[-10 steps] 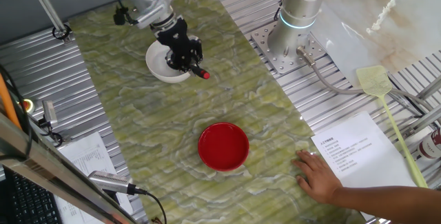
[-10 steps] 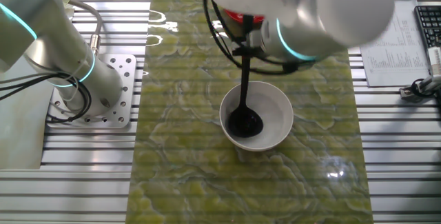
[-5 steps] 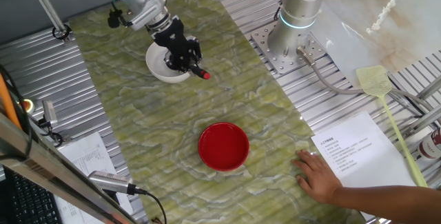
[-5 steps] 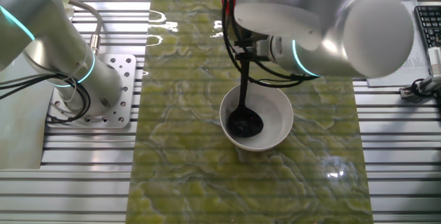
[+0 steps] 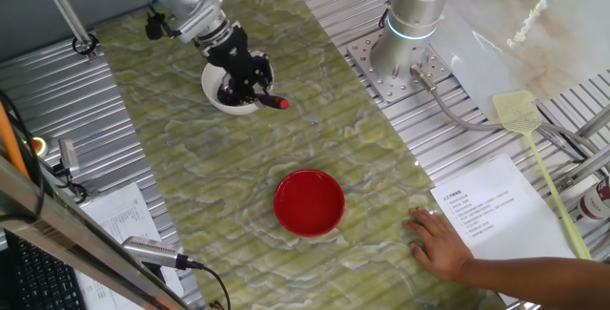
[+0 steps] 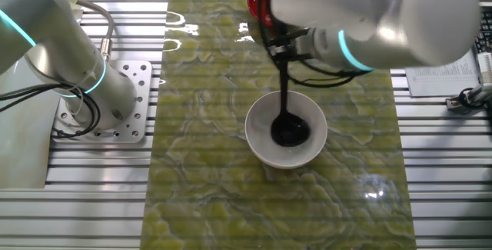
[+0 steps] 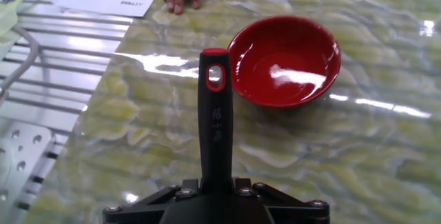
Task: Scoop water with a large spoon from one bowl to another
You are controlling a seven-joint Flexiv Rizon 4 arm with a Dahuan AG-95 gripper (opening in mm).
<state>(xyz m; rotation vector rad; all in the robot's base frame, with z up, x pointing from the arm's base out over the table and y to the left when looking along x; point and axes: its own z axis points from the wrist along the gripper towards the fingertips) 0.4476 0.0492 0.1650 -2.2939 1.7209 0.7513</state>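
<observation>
The black ladle (image 6: 286,119) is held steeply with its scoop down inside the white bowl (image 6: 261,146). The glossy red bowl (image 5: 309,202) is set well apart, upright.

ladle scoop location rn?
In the other fixed view, the ladle's scoop sits inside the white bowl, right of centre; the gripper holds its handle above.

Light is bright and even in all three views, coming from overhead; shadows are faint. White glare streaks lie on the glossy table (image 7: 386,148) in the hand view, and a highlight sits inside the red bowl (image 7: 285,60). In the other fixed view the arm (image 6: 377,19) is motion-blurred and soft. The hand view's near edge is slightly out of focus.
</observation>
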